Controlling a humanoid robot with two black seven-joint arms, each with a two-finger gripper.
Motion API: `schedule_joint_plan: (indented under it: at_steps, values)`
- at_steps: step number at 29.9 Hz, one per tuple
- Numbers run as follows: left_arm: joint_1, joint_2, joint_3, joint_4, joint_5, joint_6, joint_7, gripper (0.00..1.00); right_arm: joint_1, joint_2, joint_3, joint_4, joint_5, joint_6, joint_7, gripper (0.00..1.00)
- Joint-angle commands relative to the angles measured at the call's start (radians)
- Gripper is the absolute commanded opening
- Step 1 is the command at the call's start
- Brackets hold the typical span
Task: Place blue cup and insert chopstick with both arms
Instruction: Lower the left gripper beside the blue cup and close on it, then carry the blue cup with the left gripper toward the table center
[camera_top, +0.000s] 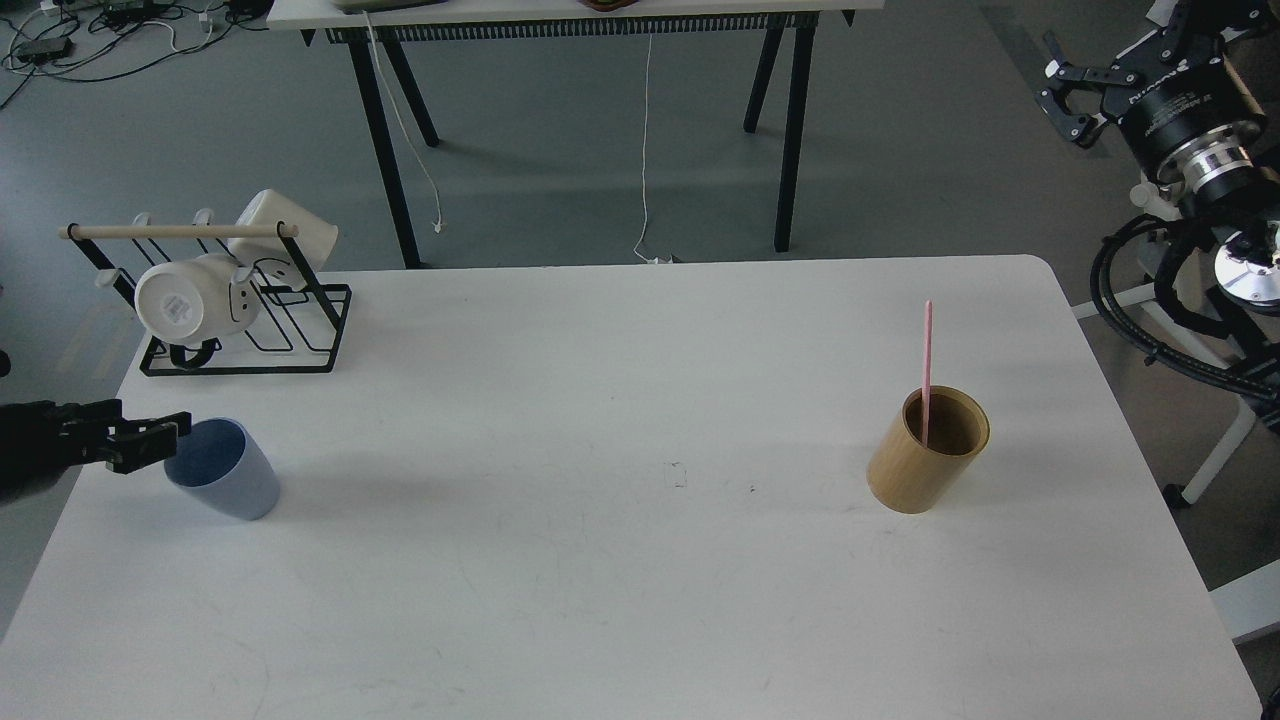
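The blue cup stands upright on the white table near its left edge. My left gripper comes in low from the left edge, with its tips right beside the cup's left rim. It looks dark and small, so I cannot tell its fingers apart. One pink chopstick stands nearly upright inside the tan cylindrical holder on the right side of the table. My right gripper is raised off the table at the far upper right, open and empty, well away from the holder.
A black wire rack with a pale wooden rod and two white mugs stands at the table's back left corner, just behind the cup. Another table's legs and cables stand on the floor beyond.
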Motion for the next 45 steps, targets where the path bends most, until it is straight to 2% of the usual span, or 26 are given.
schedule_joint_plan:
  at_steps: [1,9,11,14,19,23,27,30,32,35,40,43,45]
  values:
    - [0.017,-0.028,0.000,0.030,0.001,0.004,-0.023,0.73,0.009,-0.010,0.000,0.000,0.000,0.000,0.000,1.00]
    - [0.023,-0.060,0.000,0.051,0.001,0.009,-0.021,0.70,0.010,-0.008,-0.001,0.001,0.000,0.000,0.000,1.00]
    - [0.029,-0.075,0.001,0.068,0.001,0.011,-0.024,0.62,0.010,-0.008,-0.001,0.001,-0.002,0.000,0.000,1.00]
    - [0.040,-0.085,0.001,0.080,0.001,0.005,-0.027,0.38,0.010,-0.008,-0.001,0.003,-0.002,0.000,0.000,1.00]
    - [0.058,-0.097,0.001,0.112,0.001,-0.002,-0.029,0.15,0.010,-0.008,-0.003,0.001,-0.002,0.000,0.000,1.00]
    - [0.058,-0.112,0.001,0.119,0.002,0.000,-0.052,0.07,0.010,-0.010,-0.004,0.001,-0.002,0.000,0.000,1.00]
    - [0.049,-0.112,-0.002,0.103,0.004,-0.005,-0.067,0.06,0.010,-0.010,-0.004,0.001,-0.003,0.000,0.000,1.00]
    - [0.029,-0.089,-0.003,0.048,0.004,-0.017,-0.092,0.02,0.014,-0.010,-0.003,0.003,-0.003,0.000,0.000,1.00]
    - [-0.030,-0.053,-0.003,-0.002,0.005,-0.070,-0.092,0.02,0.024,-0.010,-0.004,0.004,-0.002,0.000,0.000,1.00]
    - [-0.133,-0.040,-0.005,-0.093,0.007,-0.193,-0.087,0.02,0.044,-0.013,-0.004,0.001,-0.003,0.000,0.000,1.00]
    - [-0.280,-0.054,-0.005,-0.229,0.074,-0.345,-0.046,0.02,0.095,-0.021,-0.009,-0.008,-0.005,0.000,-0.002,1.00]
    - [-0.348,-0.126,-0.006,-0.297,0.197,-0.427,-0.018,0.02,0.112,-0.018,-0.009,-0.008,-0.006,0.000,-0.002,1.00]
    - [-0.374,-0.218,-0.006,-0.343,0.287,-0.427,-0.001,0.02,0.116,-0.013,-0.009,0.000,-0.006,0.000,-0.003,1.00]
